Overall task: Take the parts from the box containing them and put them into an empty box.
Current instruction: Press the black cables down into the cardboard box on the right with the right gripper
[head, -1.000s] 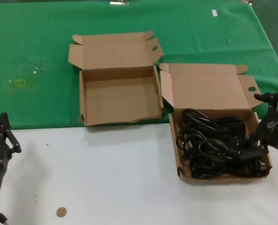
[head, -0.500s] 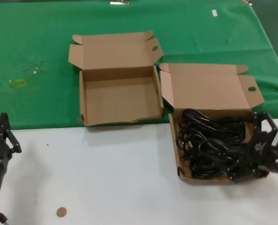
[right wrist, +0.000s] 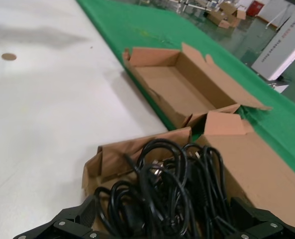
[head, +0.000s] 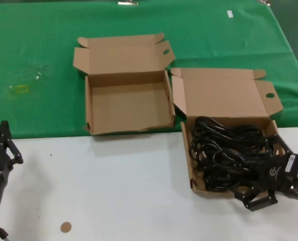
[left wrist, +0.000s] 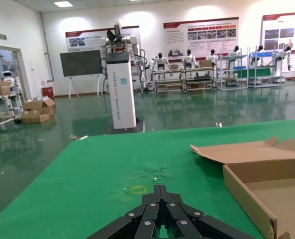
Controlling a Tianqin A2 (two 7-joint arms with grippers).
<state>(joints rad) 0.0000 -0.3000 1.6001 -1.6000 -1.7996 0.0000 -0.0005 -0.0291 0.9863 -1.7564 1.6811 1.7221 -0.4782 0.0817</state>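
Head view: two shallow brown cardboard cartons lie open on a counter [head: 113, 191] that is white nearest the robot and draped in green cloth [head: 38, 50] beyond. Toward 3 o'clock, the carton with a small round hole in its lid ear [head: 224, 100] holds a tangle of black power cords with chunky plugs [head: 229, 155], filling its tray. Just beside it, toward 12 o'clock, the twin carton with an oval hole in its lid ear [head: 126, 100] sits on the green cloth with a bare tray.

At about 4 o'clock, the right hand [head: 257, 193] reaches over the near corner of the full carton, its black fingers spread on either side of the cord tangle; whether they touch the cords cannot be told. Right wrist view shows the same looped cords [right wrist: 167, 194] lying between the wide-set fingers [right wrist: 62, 226], with the bare carton [right wrist: 182, 89] beyond.

At 8 o'clock the left hand [head: 0, 145] hangs over the white counter, well apart from both cartons, fingers pressed together. A small brown disc [head: 65, 227] lies on the white surface near 7 o'clock.
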